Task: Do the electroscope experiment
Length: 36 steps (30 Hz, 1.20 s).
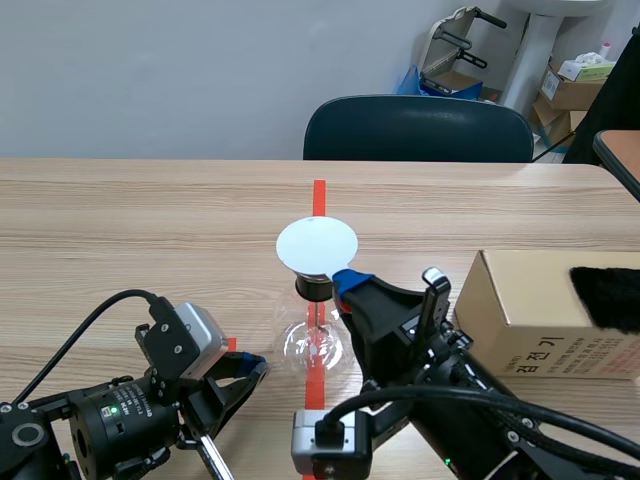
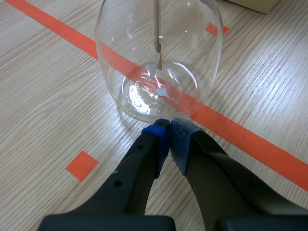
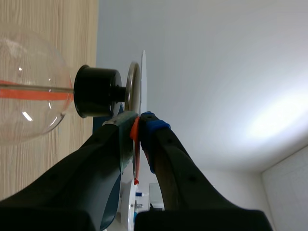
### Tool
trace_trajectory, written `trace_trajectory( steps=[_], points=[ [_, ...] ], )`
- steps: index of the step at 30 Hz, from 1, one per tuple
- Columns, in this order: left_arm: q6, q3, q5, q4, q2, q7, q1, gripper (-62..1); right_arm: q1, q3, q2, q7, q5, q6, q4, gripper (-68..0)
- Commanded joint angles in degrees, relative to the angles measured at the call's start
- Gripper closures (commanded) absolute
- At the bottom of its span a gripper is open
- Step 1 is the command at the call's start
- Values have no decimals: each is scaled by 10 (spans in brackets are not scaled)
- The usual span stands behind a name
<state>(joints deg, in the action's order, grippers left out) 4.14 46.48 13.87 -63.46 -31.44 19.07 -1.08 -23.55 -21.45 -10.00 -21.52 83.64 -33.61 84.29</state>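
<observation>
The electroscope is a round glass flask (image 1: 316, 346) with a black stopper (image 1: 313, 288) and a silver metal cap on top, standing on the centre tape line. My right gripper (image 1: 349, 279) is at the right edge of a white disc over the cap, shut on that edge. In the right wrist view the gripper (image 3: 139, 122) has its tips on the disc's (image 3: 143, 77) rim, beside the stopper (image 3: 96, 91). My left gripper (image 2: 168, 127) is shut on nothing, its tips low on the table against the flask's (image 2: 159, 57) base. Foil leaves (image 2: 158, 57) hang inside the glass.
A cardboard box (image 1: 540, 315) stands at the right with a black furry cloth (image 1: 607, 296) on its top. A dark chair (image 1: 418, 130) is behind the table's far edge. More boxes and a folded frame are on the floor at the back right.
</observation>
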Motion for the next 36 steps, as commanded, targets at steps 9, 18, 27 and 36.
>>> trace_trajectory(
  steps=[9,18,27,36],
  points=[
    [1,-1,0,-11,3,8,1,-27,3,2,-5,132,1,-6,15,-9],
    [1,-1,0,-11,3,8,1,-27,3,2,-5,267,1,-6,15,-9],
    [1,-1,0,-11,3,7,1,-27,3,2,-5,343,1,-6,15,-9],
    [0,-1,0,-11,3,8,1,-27,4,2,-5,343,1,-6,15,-9]
  ],
)
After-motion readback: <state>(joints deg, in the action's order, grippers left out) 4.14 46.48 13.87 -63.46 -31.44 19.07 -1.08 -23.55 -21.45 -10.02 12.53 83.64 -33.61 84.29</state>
